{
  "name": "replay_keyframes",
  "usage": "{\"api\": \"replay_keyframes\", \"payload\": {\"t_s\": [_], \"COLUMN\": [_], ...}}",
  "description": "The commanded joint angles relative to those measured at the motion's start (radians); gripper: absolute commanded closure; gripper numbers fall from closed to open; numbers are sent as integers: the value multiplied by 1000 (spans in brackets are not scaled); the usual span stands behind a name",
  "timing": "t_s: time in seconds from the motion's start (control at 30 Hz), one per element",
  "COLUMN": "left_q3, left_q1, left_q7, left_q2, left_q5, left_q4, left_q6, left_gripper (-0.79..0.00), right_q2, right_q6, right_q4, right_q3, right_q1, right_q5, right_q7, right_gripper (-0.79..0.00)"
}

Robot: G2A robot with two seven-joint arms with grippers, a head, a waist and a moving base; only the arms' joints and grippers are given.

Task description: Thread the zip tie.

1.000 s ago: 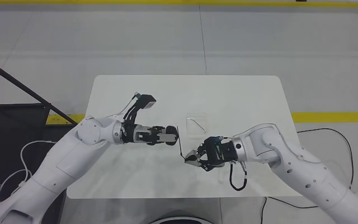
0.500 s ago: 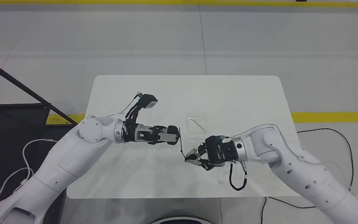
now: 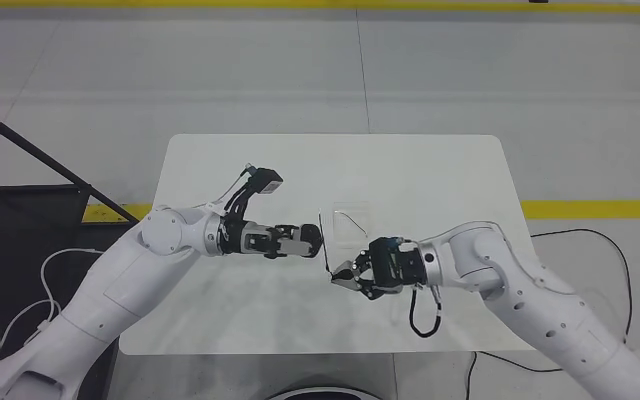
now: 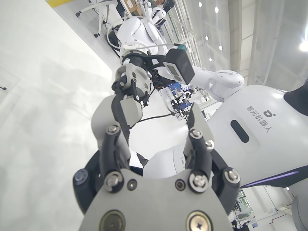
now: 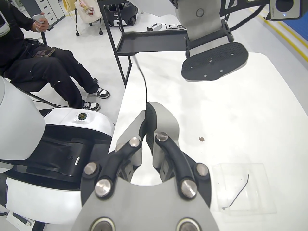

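Observation:
A thin black zip tie [image 3: 324, 245] stands over the middle of the white table [image 3: 450, 170]. My right gripper [image 3: 340, 279] is shut on its lower end, and in the right wrist view the zip tie [image 5: 144, 82] rises from the right gripper [image 5: 147, 111] in a slight curve. My left gripper [image 3: 314, 238] sits right beside the strap, and its fingers are open. In the left wrist view the zip tie [image 4: 154, 118] crosses the gap of the left gripper [image 4: 156, 116], touching neither finger clearly.
A clear plastic bag [image 3: 350, 222] holding another zip tie [image 5: 238, 191] lies flat on the table just behind the grippers. A black metal rack [image 5: 154, 41] stands off the table's left side. The table's right half and back are bare.
The zip tie's free end has risen past the left gripper toward the back of the table. The right gripper has shifted slightly the same way with the tie.

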Motion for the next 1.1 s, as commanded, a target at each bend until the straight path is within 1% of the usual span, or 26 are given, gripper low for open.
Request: {"api": "replay_keyframes", "payload": {"t_s": [0.0, 0.1, 0.3, 0.33, 0.37, 0.43, 0.5, 0.6, 0.7, 0.87, 1.07], "left_q3": [-1, -2, -2, -2, -3, -3, -3, -4, -5, -8, -13], "left_q1": [-1, -1, -3, -4, -4, -5, -5, -5, -5, -3, 1], "left_q7": [-2, -3, -4, -4, -4, -4, -6, -6, -8, -9, -10], "left_q2": [-1, -3, -8, -8, -9, -10, -12, -13, -14, -16, -17], "left_q5": [-1, -3, -1, 0, 2, 4, 6, 8, 9, 11, 11], "left_q4": [1, 5, 10, 10, 11, 12, 12, 12, 13, 13, 15], "left_q6": [2, 3, 4, 4, 4, 4, 6, 6, 8, 9, 10], "left_gripper": [-785, -785, -570, -511, -416, -342, -296, -262, -274, -243, -105], "right_q2": [-3, -6, -14, -16, -17, -19, -22, -25, -27, -32, -37], "right_q6": [6, 8, 9, 10, 10, 9, 7, 5, 2, -1, -5], "right_q4": [-3, -3, -5, -6, -6, -6, -6, -6, -6, -5, -4], "right_q3": [3, 7, 12, 13, 14, 17, 20, 25, 30, 39, 49], "right_q1": [-2, -5, -8, -9, -9, -10, -12, -14, -17, -24, -30], "right_q5": [4, 9, 19, 21, 22, 26, 31, 33, 36, 37, 37], "right_q7": [11, 27, 62, 68, 73, 81, 88, 98, 105, 114, 122], "right_gripper": [0, 0, 0, 0, 0, 0, 0, 0, 0, 0, 0]}}
